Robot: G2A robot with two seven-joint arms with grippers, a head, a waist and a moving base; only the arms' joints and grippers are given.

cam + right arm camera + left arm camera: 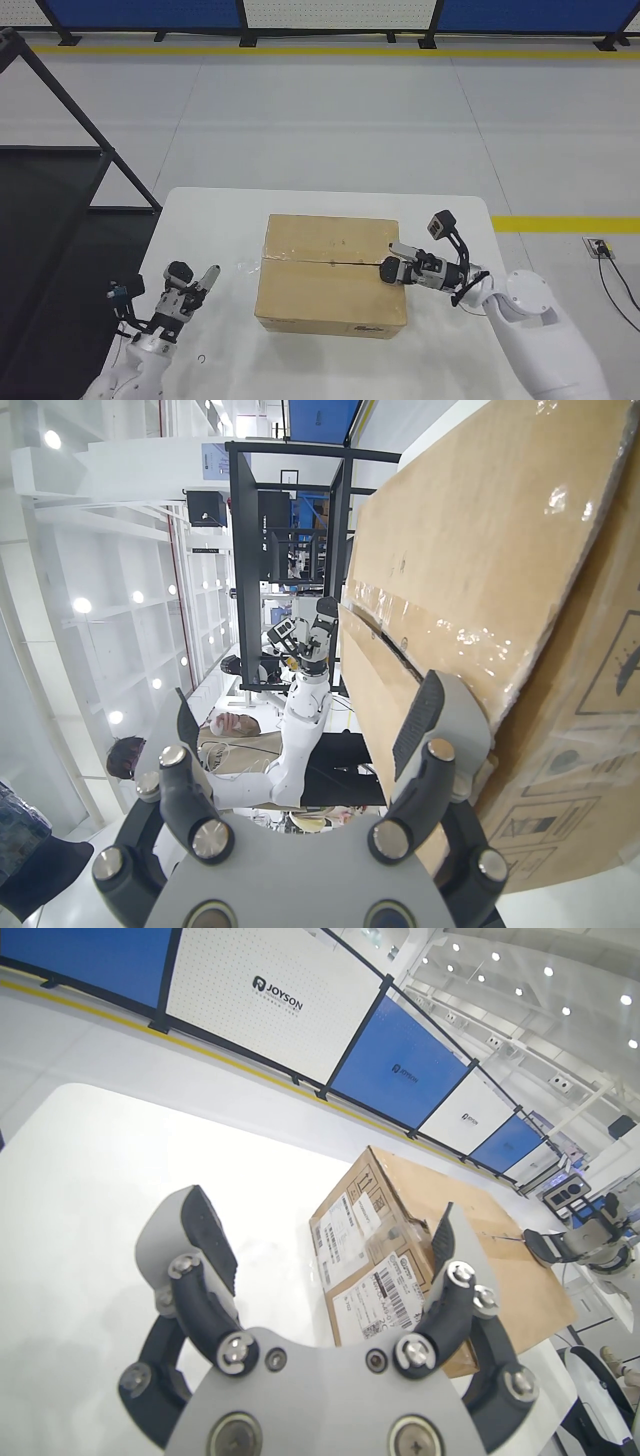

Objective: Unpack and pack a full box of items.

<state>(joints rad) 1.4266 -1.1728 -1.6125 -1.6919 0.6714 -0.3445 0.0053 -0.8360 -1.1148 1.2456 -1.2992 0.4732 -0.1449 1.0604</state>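
Opening step, box [330, 290] sealed: its taped seam [325, 262] lay just ahead of the spread-open right claw [393, 260], the left claw [196, 274] hung open well clear of it, and the next move likely called for parting that seam.

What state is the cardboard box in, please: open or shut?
Shut: the cardboard box has both top flaps flat, meeting at the seam.

A white table [330, 370] with rounded corners carries a single brown cardboard box [330, 275], set about midway between its left and right edges. The box rests flat on its base with its top flaps closed, their seam running left to right, and printed labels stuck on its left side. Near the front left of the tabletop, well apart from the box, lies a small dark ring [201, 358], too small to make out further.
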